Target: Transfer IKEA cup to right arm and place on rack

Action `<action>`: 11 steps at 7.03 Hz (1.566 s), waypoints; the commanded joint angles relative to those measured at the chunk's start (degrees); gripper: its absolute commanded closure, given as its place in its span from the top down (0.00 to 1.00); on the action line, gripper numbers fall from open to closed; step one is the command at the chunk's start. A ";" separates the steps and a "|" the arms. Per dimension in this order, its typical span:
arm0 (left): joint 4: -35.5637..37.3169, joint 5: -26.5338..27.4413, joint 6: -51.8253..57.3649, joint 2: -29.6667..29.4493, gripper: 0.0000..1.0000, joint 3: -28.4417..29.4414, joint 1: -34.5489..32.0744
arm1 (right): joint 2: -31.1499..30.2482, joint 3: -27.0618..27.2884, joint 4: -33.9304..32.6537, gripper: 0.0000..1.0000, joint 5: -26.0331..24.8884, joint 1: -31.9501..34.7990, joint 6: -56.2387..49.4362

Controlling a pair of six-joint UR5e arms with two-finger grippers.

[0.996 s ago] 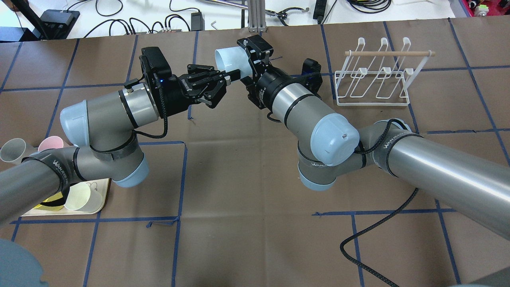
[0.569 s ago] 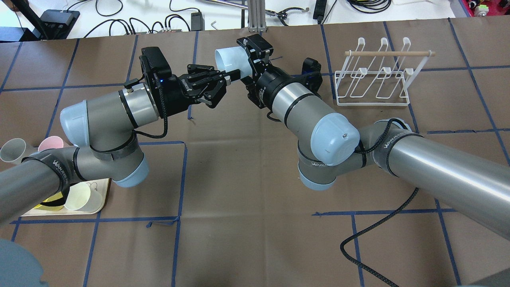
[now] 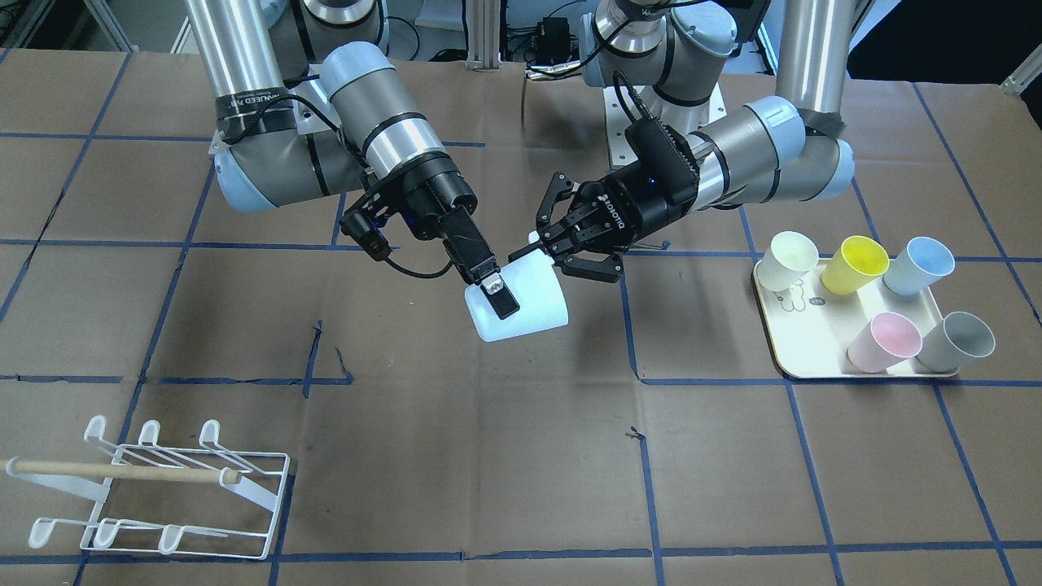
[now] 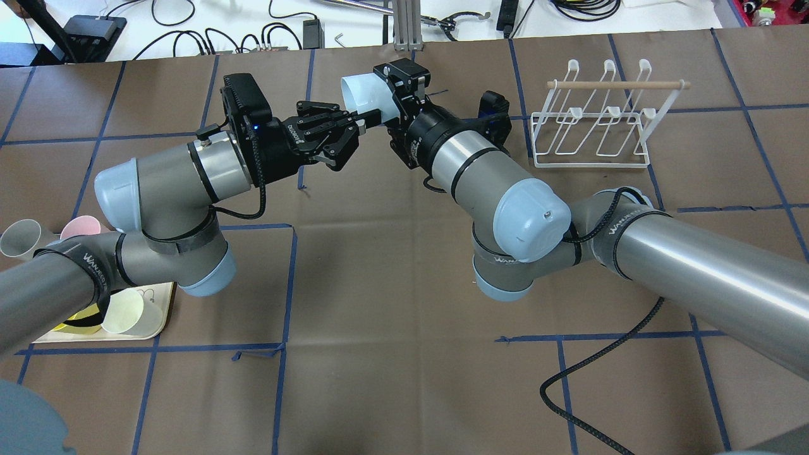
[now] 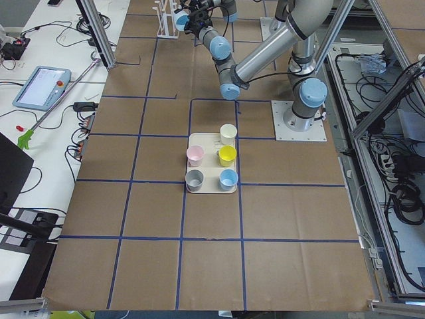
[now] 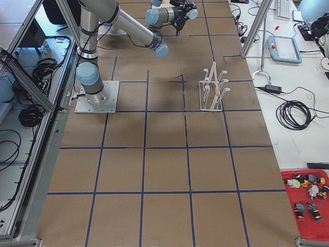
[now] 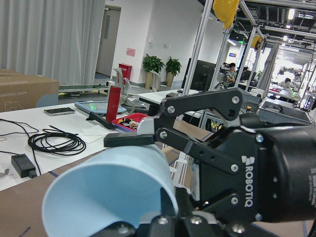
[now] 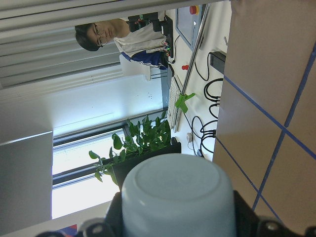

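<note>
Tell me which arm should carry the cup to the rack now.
The right. Its end effector is clamped on the pale cup, and the rack stands on its side of the table. The left end effector is nearly closed at the cup's rim, with the tray on its side.

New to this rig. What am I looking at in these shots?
Two robot arms work at a paper-covered table, each ending in a two-finger gripper. Four fixed cameras: one behind the robot, one facing it, one at each table end. Each wrist also carries a camera. In mid-air, the right gripper clamps the pale blue cup near its base. The left gripper has its fingers at the rim end; whether they grip is unclear. On the table are a white wire rack and a cream tray with five spare cups.
</note>
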 commanded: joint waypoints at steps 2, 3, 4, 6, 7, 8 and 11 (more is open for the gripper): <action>0.11 0.59 0.03 0.37 0.51 0.51 0.01 | 0.08 0.03 0.00 0.58 0.23 0.02 -0.09; 0.11 2.07 0.03 0.46 0.75 0.42 0.01 | 0.17 0.03 -0.09 0.55 0.32 0.02 -0.09; 0.11 2.26 0.03 0.55 0.88 0.51 0.10 | 0.17 0.03 -0.09 0.54 0.32 0.02 -0.09; -0.06 2.09 -0.14 0.72 0.98 0.25 2.98 | 0.35 -0.15 -0.18 0.49 0.41 -0.33 -0.27; -0.15 0.78 -0.23 0.90 0.98 -0.19 6.57 | 0.26 -0.32 -0.09 0.44 0.32 -1.12 -0.62; -0.15 -1.41 -0.23 0.73 0.98 -0.19 9.30 | 0.35 -1.63 0.17 0.37 0.32 -2.78 -0.80; -5.14 1.97 -0.23 0.20 0.99 3.04 10.56 | 0.35 -2.87 0.61 0.28 0.32 -8.14 -12.58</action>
